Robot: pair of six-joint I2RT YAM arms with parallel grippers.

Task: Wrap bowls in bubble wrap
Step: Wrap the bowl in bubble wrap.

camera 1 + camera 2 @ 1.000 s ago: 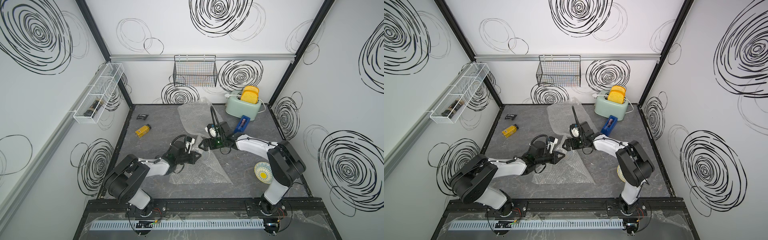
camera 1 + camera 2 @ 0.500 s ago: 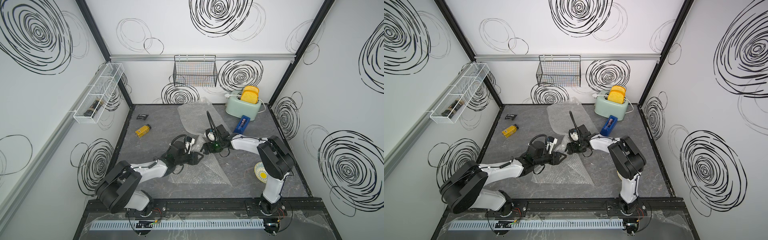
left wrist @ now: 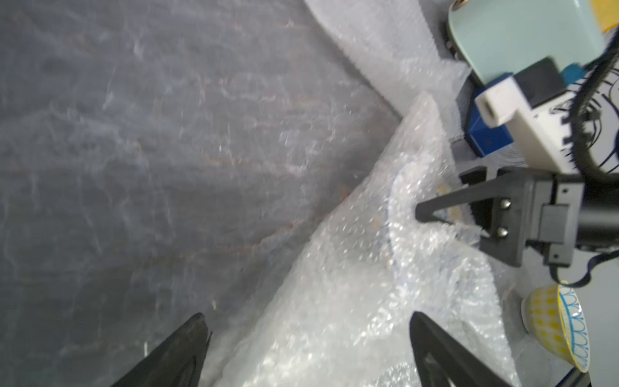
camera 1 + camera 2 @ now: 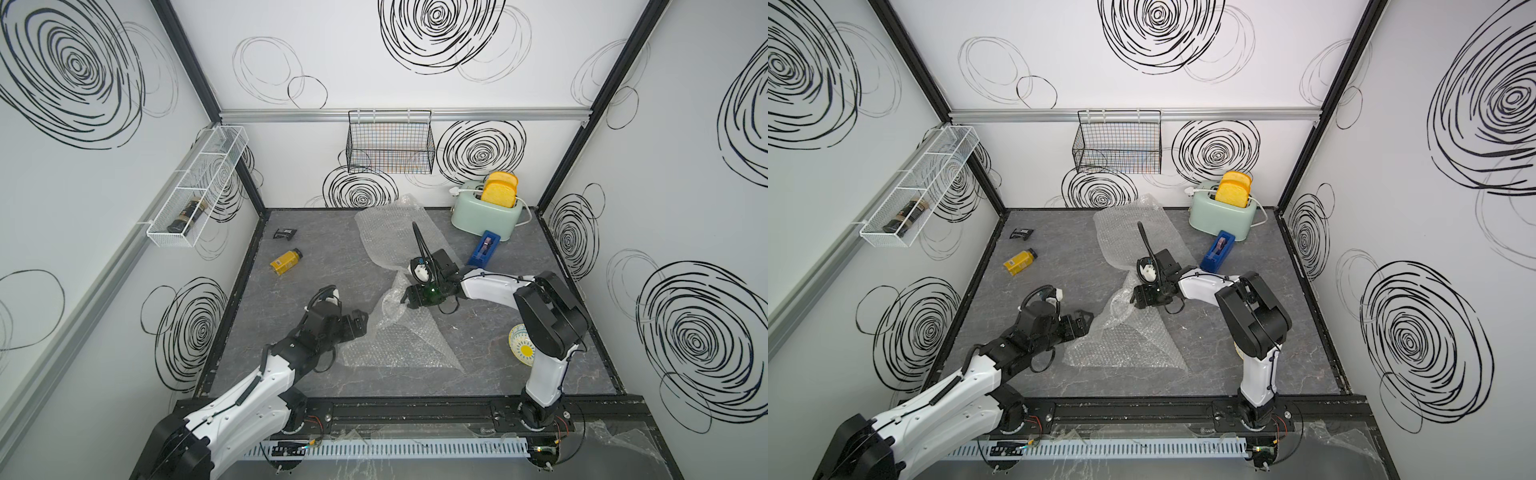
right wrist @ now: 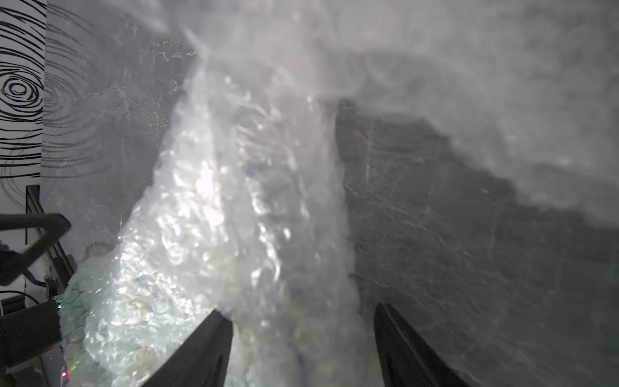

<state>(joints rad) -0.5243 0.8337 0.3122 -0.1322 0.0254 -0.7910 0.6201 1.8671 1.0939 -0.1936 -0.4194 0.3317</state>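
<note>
Well out from the mint-green toaster (image 4: pixel 486 212), toward the middle of the grey marbled counter (image 4: pixel 324 286), a crinkly clear sheet of bubble wrap (image 4: pixel 395 332) lies humped over a round bowl (image 3: pixel 394 214) — only the curve of its rim shows faintly through the bubbles. The right claw (image 4: pixel 405 297), between that hump and the toaster, has its dark tapered jaws apart astride a ridge of plastic, one finger (image 5: pixel 214 338) touching it and the other clear. The left claw (image 4: pixel 365 326), farther from the toaster at the sheet's edge, is spread wide and holds nothing. The sheet's far end lies spread beside the toaster. The sun-centred bowl (image 4: pixel 519 349) — glossy, yellow-dotted outside — stands well in front of the toaster.
</note>
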